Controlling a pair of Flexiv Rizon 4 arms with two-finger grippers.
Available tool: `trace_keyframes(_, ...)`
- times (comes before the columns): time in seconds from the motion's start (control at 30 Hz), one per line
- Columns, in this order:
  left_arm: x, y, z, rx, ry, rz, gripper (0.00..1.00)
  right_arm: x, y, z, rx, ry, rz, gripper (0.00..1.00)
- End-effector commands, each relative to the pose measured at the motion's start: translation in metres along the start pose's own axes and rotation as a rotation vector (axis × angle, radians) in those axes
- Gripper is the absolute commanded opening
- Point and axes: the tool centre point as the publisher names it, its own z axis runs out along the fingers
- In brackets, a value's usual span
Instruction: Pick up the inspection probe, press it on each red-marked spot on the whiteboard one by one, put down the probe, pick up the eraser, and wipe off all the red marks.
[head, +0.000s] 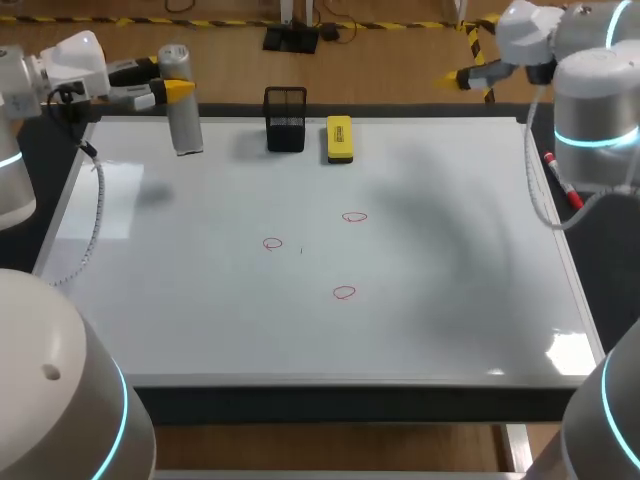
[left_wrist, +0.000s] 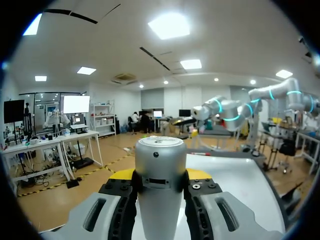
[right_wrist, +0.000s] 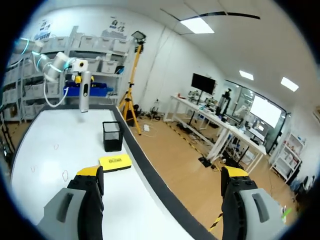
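Silver metal forms the inspection probe (head: 181, 105): a plain cylinder with a flat cap, with a small dark dot and a slot just below the cap. It is held upright above the far left corner of the whiteboard (head: 450, 310), clamped from both sides by the fingers of the left gripper (left_wrist: 160, 175). The right gripper (right_wrist: 162, 172) is spread wide with nothing in it, near the far right corner. Three red marks (head: 344, 292), all small rings, sit near the board's middle. The yellow eraser (head: 339, 139) lies at the far edge beside a black mesh holder (head: 285, 119). The eraser's print is too small to read.
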Motion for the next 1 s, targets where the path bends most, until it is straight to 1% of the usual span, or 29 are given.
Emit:
trace_keyframes(0.03,0.001,-0.001,0.000,0.001,-0.001,0.001,0.00,-0.012,0.010,0.027,0.369,0.550,-0.316,1.00)
trace_keyframes(0.1,0.001,-0.001,0.000,0.001,-0.001,0.001,0.00,-0.013,0.011,0.033,0.427,0.621,-0.375,1.00)
trace_keyframes(0.13,0.001,-0.001,0.000,0.001,-0.001,0.001,0.00,-0.012,0.012,0.037,0.471,0.681,-0.418,1.00)
trace_keyframes(0.2,0.001,-0.001,0.000,0.001,-0.001,0.001,0.00,-0.011,0.015,0.043,0.539,0.754,-0.495,1.00)
trace_keyframes(0.23,0.001,-0.001,0.000,0.001,-0.001,0.001,0.00,-0.009,0.016,0.047,0.564,0.806,-0.532,1.00)
trace_keyframes(0.3,0.001,-0.001,0.000,0.001,-0.001,0.001,0.00,-0.005,0.019,0.053,0.632,0.876,-0.599,1.00)
trace_keyframes(0.37,0.001,-0.001,0.000,0.001,-0.001,0.001,0.00,0.000,0.020,0.059,0.697,0.970,-0.674,1.00)
trace_keyframes(0.5,0.001,-0.001,0.000,0.001,-0.001,0.001,0.00,0.008,0.020,0.072,0.812,1.088,-0.785,1.00)
trace_keyframes(0.63,0.001,-0.001,0.000,0.001,-0.001,0.001,0.00,0.015,0.020,0.082,0.894,1.142,-0.907,1.00)
trace_keyframes(0.7,0.001,-0.001,0.000,0.001,-0.001,0.001,0.00,0.018,0.020,0.086,0.939,1.152,-0.976,1.00)
trace_keyframes(0.73,0.001,-0.001,0.000,0.001,-0.001,0.001,0.00,0.021,0.018,0.088,0.983,1.186,-1.038,1.00)
trace_keyframes(0.83,0.001,-0.001,0.000,0.001,-0.001,0.001,0.00,0.028,0.012,0.093,1.041,1.244,-1.177,1.00)
trace_keyframes(0.87,0.001,-0.001,0.000,0.001,-0.001,0.001,0.00,0.030,0.010,0.093,1.035,1.279,-1.177,1.00)
trace_keyframes(0.9,0.001,-0.001,0.000,0.001,-0.001,0.001,0.00,0.032,0.008,0.094,1.032,1.280,-1.149,1.00)
trace_keyframes(1.0,0.001,-0.001,0.000,0.001,-0.001,0.001,0.00,0.032,0.008,0.094,1.032,1.280,-1.149,1.00)
